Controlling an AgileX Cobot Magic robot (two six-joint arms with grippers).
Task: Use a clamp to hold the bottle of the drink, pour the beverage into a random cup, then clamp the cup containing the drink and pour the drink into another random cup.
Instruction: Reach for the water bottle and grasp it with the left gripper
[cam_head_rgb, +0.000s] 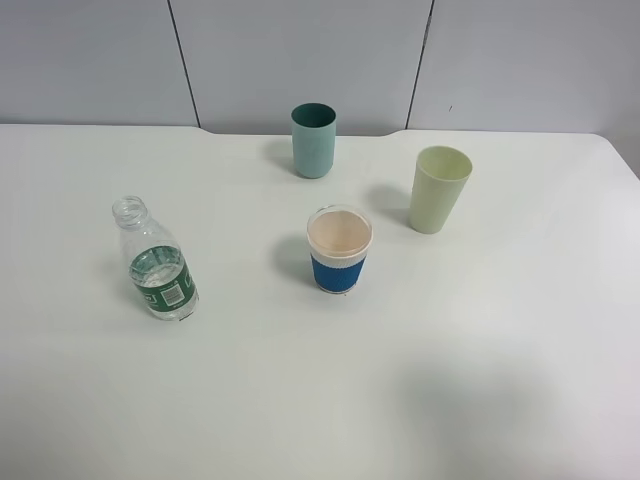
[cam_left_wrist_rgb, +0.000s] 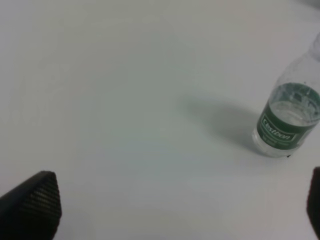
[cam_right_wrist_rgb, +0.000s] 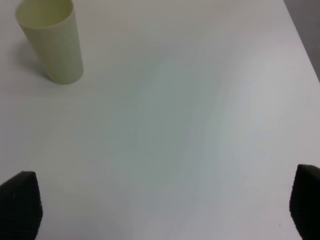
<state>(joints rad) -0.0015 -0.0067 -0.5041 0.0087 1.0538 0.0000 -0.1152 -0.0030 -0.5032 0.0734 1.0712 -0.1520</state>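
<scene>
The bottle of the drink (cam_head_rgb: 155, 260) stands uncapped at the table's left, clear with a green label and some beverage (cam_head_rgb: 160, 272) in its lower half. At the centre sits the white cup with a blue band (cam_head_rgb: 339, 250), its cream inside looking dry. The teal cup (cam_head_rgb: 313, 140) stands behind it at the back. Neither arm shows in the exterior high view. My left gripper (cam_left_wrist_rgb: 175, 205) is open with nothing between its fingers, and the bottle (cam_left_wrist_rgb: 288, 120) stands well ahead of it, off to one side. My right gripper (cam_right_wrist_rgb: 163, 202) is also open and holds nothing.
A taller pale green cup (cam_head_rgb: 438, 189) stands at the right rear, and in the right wrist view that pale green cup (cam_right_wrist_rgb: 51, 41) is far ahead of the fingers. The white table (cam_head_rgb: 480, 360) ends at a grey wall behind and has an edge at the right.
</scene>
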